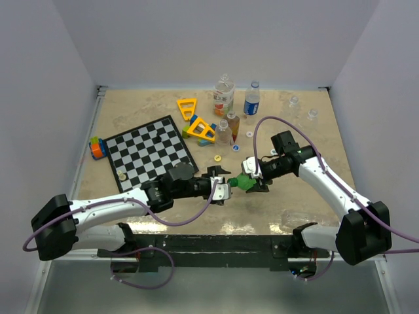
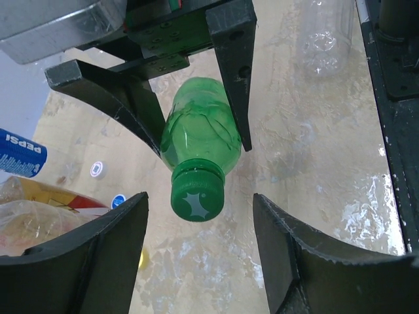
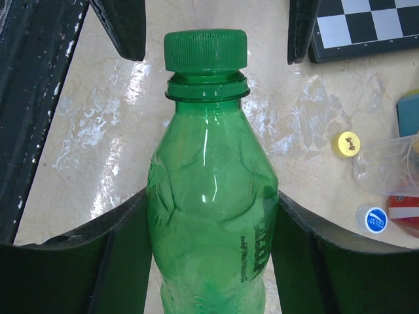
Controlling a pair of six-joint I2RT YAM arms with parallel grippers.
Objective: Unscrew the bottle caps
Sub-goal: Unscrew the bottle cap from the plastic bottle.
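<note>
The green bottle lies roughly sideways over the near middle of the tabletop. Its body is pinched between the fingers of the right end effector, which comes in from 3 o'clock. The bottle is clear of the surface.

Its green cap sits on the neck and points toward 9 o'clock, where the left end effector meets it. Those fingers are spread, one on each side of the cap. Bare tabletop shows in both gaps, and they touch nothing.

The rest is read from the bottle in the top view:
- **11 and 12 o'clock, nearest:** a loose yellow cap at 11 and a white cap at 12.
- **Farther along 12:** a small clear bottle and a small amber-brown bottle stand side by side. Behind them are an orange-labelled bottle and a blue-labelled bottle.
- **1 o'clock, well apart:** a pair of short clear bottles.
- **11 o'clock:** yellow triangular frames.
- **10 o'clock:** the checkerboard, with the left arm reaching past its near corner.
- **Beyond the board's far side:** a coloured toy block.
</note>
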